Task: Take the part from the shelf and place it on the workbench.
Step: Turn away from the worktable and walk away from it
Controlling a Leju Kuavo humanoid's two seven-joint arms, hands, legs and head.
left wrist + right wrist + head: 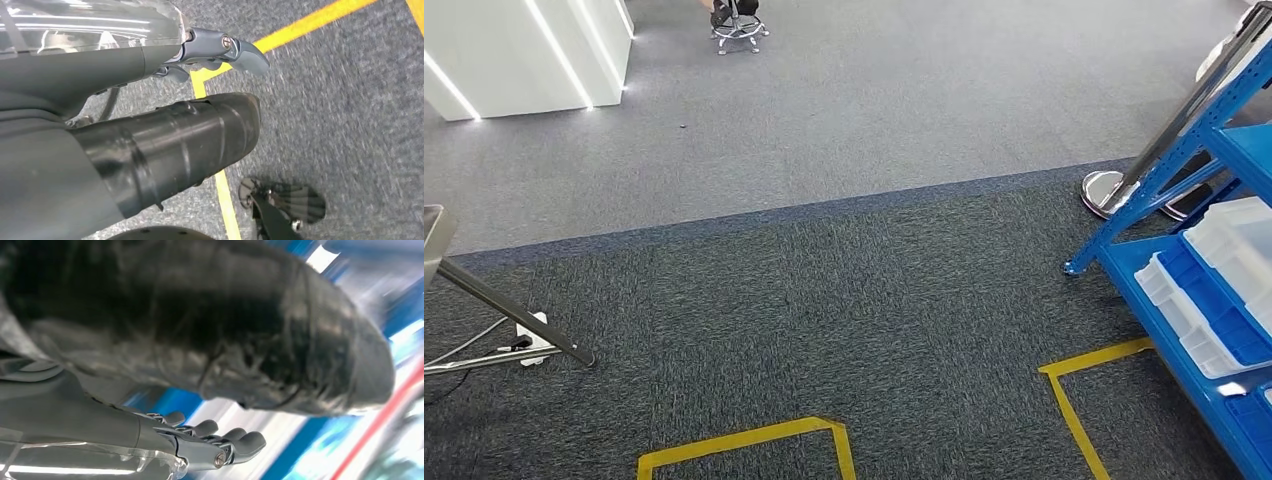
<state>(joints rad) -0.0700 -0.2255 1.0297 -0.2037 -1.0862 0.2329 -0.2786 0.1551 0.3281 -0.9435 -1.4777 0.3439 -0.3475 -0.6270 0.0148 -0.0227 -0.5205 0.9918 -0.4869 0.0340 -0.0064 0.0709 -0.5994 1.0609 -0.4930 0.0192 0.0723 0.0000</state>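
The step in hand looks like the approach to the blue metal shelf rack (1199, 300), which stands at the right edge of the head view while the robot faces mostly open floor. To do it well, I judge the body should turn squarely toward the rack and stop inside the yellow floor-tape marks (1074, 395) before either arm rises.

The left hand (220, 50) hangs over the carpet with its fingers loosely curled and nothing in them. The right hand (215, 440) hangs beside blurred blue and white shapes; its fingers lie straight and slightly apart, grasping nothing.

The part itself cannot be made out. Shallow white plastic trays (1234, 250) sit on the rack's blue tiers, and it presumably lies among them.

The dark grey speckled carpet (844, 310) is short-piled and matt; a paler grey carpet lies beyond. The rack's uprights are angular painted steel; the trays look smooth and thin-walled.
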